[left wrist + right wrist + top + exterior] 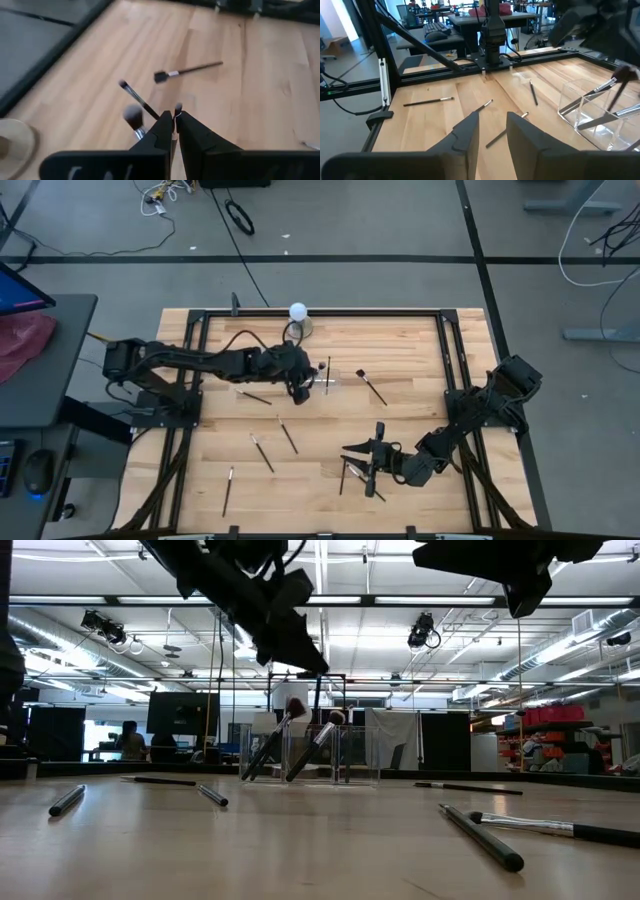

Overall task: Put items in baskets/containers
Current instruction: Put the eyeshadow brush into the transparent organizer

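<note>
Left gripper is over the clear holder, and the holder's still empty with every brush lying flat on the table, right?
Not quite. The left gripper is over the clear holder, but the holder isn't empty: the low view shows a few brushes standing tilted inside it, bristles up. The other brushes, like the one near the right gripper, do lie flat on the table.

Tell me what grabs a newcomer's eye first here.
The clear holder at the table's far middle, with brushes leaning in it, and the left gripper shut right above it. Loose brushes are scattered over the wood, where the right gripper hovers near the front edge with parted fingers.
</note>
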Action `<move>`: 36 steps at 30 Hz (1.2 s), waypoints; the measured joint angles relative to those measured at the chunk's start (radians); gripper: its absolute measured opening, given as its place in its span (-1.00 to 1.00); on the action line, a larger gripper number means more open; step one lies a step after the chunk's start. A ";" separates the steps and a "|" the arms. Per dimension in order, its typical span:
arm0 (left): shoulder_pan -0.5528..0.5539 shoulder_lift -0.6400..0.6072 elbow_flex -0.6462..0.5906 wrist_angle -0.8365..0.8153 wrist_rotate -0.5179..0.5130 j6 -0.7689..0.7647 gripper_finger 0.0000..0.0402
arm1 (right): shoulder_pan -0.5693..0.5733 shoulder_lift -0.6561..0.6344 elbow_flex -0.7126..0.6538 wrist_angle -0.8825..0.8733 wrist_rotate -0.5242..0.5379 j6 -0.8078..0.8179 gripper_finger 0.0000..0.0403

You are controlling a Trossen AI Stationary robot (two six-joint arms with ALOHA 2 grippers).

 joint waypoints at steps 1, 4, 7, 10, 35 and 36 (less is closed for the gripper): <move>0.003 0.010 0.000 -0.002 0.014 -0.005 -0.90 | 0.000 0.000 0.000 -0.001 0.000 0.003 -0.51; 0.006 0.040 0.000 -0.002 0.019 -0.019 -0.90 | 0.000 0.000 0.000 -0.003 0.000 0.003 -0.51; 0.006 0.063 0.000 -0.004 0.018 -0.019 -0.87 | 0.000 0.000 0.000 -0.007 0.000 0.015 -0.51; 0.006 0.071 -0.001 -0.008 0.017 -0.027 -0.79 | 0.000 0.000 0.000 -0.012 -0.001 0.022 -0.51; 0.017 0.000 0.000 -0.028 0.012 -0.044 -0.09 | -0.024 0.000 -0.001 -0.265 -0.050 0.363 -0.51; 0.004 -0.019 0.000 -0.048 0.011 -0.044 -0.10 | -0.025 0.000 -0.001 -0.292 -0.097 0.374 -0.51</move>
